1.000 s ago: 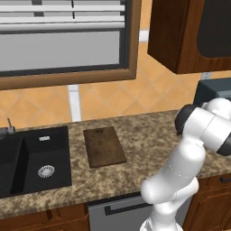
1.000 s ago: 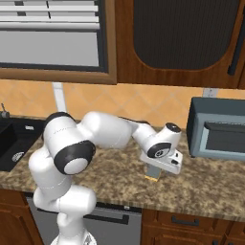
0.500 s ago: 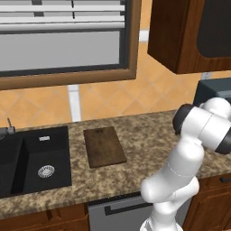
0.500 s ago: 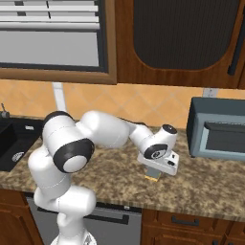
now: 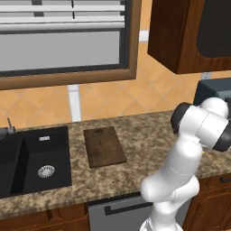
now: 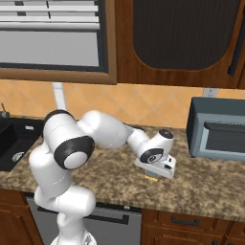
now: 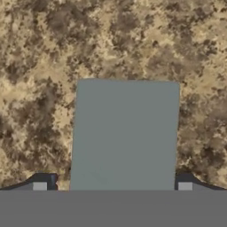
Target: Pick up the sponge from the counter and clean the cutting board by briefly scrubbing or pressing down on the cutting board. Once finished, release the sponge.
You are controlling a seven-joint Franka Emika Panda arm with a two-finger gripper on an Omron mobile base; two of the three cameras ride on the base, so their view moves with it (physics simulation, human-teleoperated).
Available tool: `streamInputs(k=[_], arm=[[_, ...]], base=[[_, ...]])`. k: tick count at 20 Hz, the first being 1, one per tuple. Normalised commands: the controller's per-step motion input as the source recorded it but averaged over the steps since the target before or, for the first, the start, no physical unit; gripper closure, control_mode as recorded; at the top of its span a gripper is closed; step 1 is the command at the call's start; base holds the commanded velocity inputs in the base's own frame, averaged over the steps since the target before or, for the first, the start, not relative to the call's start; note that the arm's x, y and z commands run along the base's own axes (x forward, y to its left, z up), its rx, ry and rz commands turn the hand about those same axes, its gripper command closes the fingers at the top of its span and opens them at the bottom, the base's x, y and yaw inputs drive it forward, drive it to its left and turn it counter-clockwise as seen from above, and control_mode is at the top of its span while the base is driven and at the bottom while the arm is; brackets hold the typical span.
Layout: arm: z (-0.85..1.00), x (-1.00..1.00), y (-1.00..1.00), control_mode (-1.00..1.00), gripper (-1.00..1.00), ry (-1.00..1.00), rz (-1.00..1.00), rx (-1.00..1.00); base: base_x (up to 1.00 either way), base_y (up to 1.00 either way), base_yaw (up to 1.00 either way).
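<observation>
Grey sponge [image 7: 125, 135] flat on the speckled table [image 7: 40, 66], long axis running along the claw's view, claw [image 7: 112, 186] spread wide, a fingertip either side, gripping nothing, board [image 5: 104, 146] well apart beside the sink [image 5: 31, 160]

Orange-tiled wall [image 5: 113, 101], a framed window [image 5: 63, 40], dark wood cabinets [image 6: 177, 40], a black sink [image 5: 34, 160].
</observation>
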Motion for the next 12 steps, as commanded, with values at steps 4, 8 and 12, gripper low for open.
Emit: streamInputs(k=[4,8,12], arm=[[-0.37,0.0,0.02,-1.0,-1.0,0.0,0.0,0.0],[-0.43,0.0,0.11,-1.0,1.0,0.0,0.0,-0.01],[-0.25,0.0,0.24,-1.0,1.0,0.0,0.0,-0.01]], base=[[0.0,0.0,0.0],[0.0,0.0,0.0],[0.0,0.0,0.0]])
